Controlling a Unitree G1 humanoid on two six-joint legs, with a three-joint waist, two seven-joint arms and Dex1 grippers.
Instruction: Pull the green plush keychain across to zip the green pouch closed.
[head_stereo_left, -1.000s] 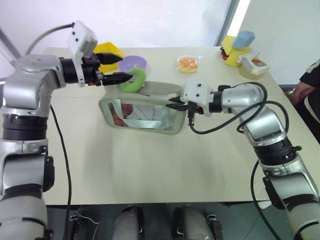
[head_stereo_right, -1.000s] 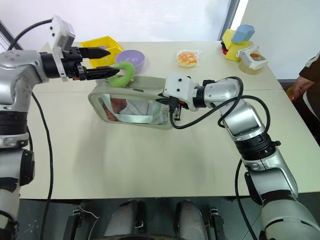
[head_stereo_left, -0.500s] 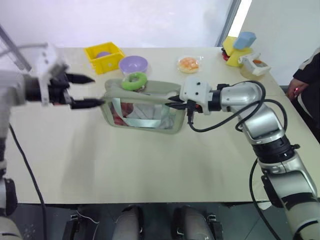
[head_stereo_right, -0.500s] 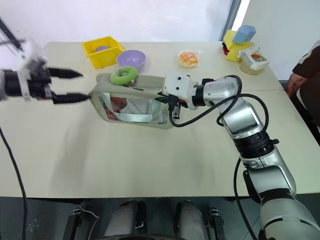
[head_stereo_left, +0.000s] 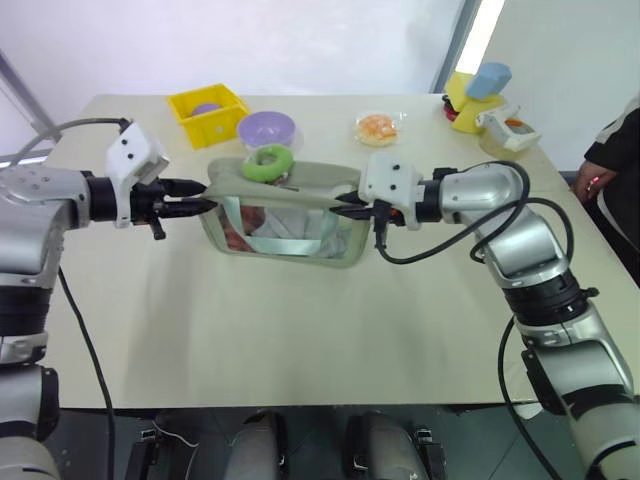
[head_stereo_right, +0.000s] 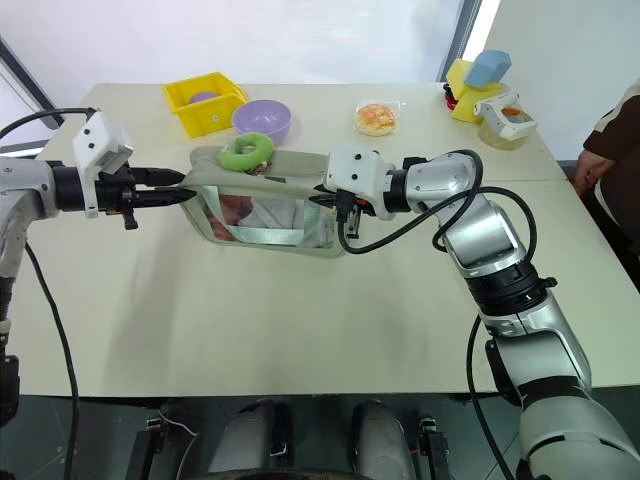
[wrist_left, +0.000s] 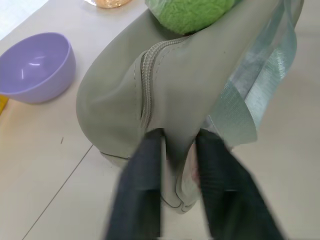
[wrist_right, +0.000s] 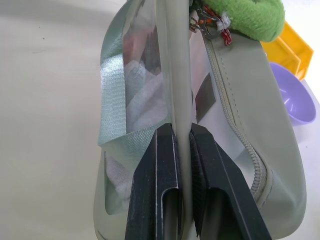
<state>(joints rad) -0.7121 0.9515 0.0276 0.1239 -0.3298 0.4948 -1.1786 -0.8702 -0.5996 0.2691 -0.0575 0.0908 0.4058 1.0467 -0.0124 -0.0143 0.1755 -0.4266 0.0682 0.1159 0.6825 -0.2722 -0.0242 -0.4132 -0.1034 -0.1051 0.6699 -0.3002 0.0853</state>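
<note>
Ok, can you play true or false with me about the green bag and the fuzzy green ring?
1. The green plush keychain lies on top of the green pouch. True.
2. The left end effector is pinching the keychain. False: it is open around the pouch's end, apart from the keychain.
3. The right end effector is shut on the pouch's edge. True.
4. The purple bowl sits inside the yellow bin. False: it stands on the table beside the bin.
</note>
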